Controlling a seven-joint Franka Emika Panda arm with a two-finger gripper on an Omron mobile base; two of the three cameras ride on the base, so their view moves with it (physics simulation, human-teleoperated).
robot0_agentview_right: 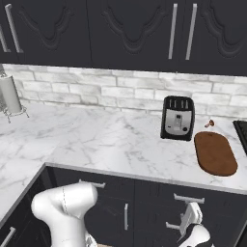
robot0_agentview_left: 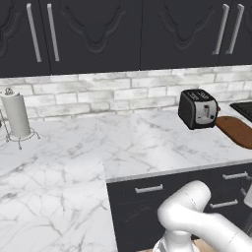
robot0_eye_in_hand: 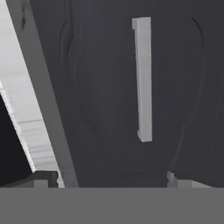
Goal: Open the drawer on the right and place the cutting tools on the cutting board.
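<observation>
Two small dark fingertips [robot0_eye_in_hand: 43, 178] stand far apart at the bottom of the hand view, so we note the gripper [robot0_eye_in_hand: 111, 180] as spread wide with nothing between its jaws. Straight ahead of them we see a black panelled front carrying a silver bar handle [robot0_eye_in_hand: 143, 78], close but untouched.

From the right base view we pick out the gripper [robot0_agentview_right: 190, 223] low down in front of the lower cabinets, level with the drawer [robot0_agentview_right: 190, 198] on the right. That drawer front sits flush with its neighbours, shut, and its short silver bar lies just above the hand. We cannot tell whether the fingers touch anything there.

On the marble counter [robot0_agentview_left: 123, 142] the cutting board [robot0_agentview_right: 215, 153] lies flat, reddish brown, rounded at the corners, with its near end short of the counter edge. We see the same board [robot0_agentview_left: 237, 130] at the right margin of the left base view. Just beside it stands the black and silver toaster [robot0_agentview_right: 177, 118], upright, near the brick backsplash. Something small and reddish [robot0_agentview_right: 209, 124] sits behind the board, too small for us to identify.

Far to the left a paper towel holder [robot0_agentview_left: 17, 115] stands upright, well apart from the board.
</observation>
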